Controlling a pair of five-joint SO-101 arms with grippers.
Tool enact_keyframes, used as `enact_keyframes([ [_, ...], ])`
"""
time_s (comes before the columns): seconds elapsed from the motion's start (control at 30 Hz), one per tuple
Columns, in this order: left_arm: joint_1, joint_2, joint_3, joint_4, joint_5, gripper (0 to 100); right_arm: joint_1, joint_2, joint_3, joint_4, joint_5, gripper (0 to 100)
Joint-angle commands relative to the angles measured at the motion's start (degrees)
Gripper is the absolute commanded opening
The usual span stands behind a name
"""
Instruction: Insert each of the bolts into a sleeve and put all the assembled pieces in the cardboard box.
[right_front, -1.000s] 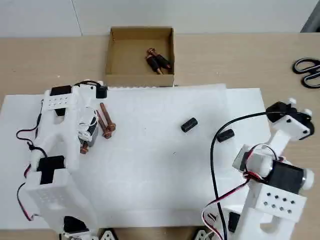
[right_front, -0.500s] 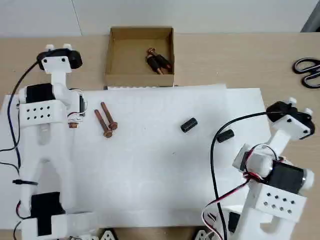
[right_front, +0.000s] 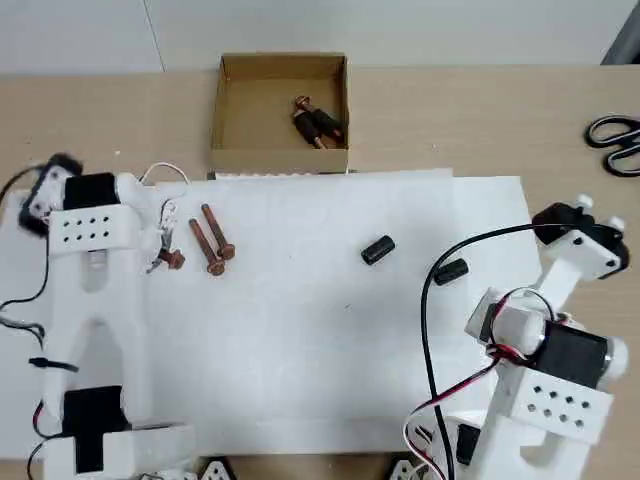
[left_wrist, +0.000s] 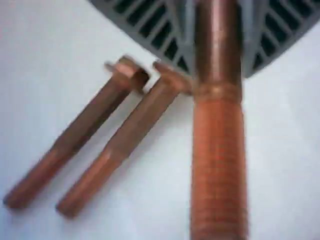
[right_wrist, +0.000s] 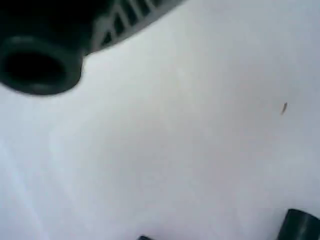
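My left gripper (right_front: 163, 252) is shut on a copper bolt (left_wrist: 218, 130), just left of two more bolts (right_front: 211, 239) lying side by side on the white sheet (right_front: 300, 340). Those two lying bolts (left_wrist: 95, 150) sit close beyond the held one in the left wrist view. My right gripper (right_wrist: 42, 57) is shut on a black sleeve (right_wrist: 36, 67) above the sheet. Two other black sleeves (right_front: 378, 249) (right_front: 451, 270) lie on the sheet right of centre. The cardboard box (right_front: 232, 110) at the back holds assembled pieces (right_front: 315, 121).
Scissors (right_front: 615, 141) lie on the wooden table at the far right. The right arm (right_front: 545, 350) and its black cable (right_front: 428, 330) stand over the sheet's right side. A second sleeve (right_wrist: 301, 225) shows at the edge of the right wrist view.
The left arm has swung and changed its pose over the sheet's left side, carrying a bolt; its gripper now sits just left of the two lying bolts. The right arm has not moved.
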Motion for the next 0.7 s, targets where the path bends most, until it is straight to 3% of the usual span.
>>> enact_keyframes([
  [0.0,0.26,-2.99,2.68,-5.71,8.53,1,0.13,-1.01,-0.26,-1.36,0.09,0.3],
  [0.23,0.26,-2.99,6.55,-10.99,8.18,1,0.22,-1.01,-0.26,-1.36,0.09,0.3],
  [0.5,1.41,-3.08,6.73,-9.93,1.41,31,0.13,-1.01,-0.26,-1.36,0.09,0.3],
  [0.67,6.51,-3.43,6.29,-6.07,0.09,34,0.13,-1.01,-0.26,-1.36,0.09,0.3],
])
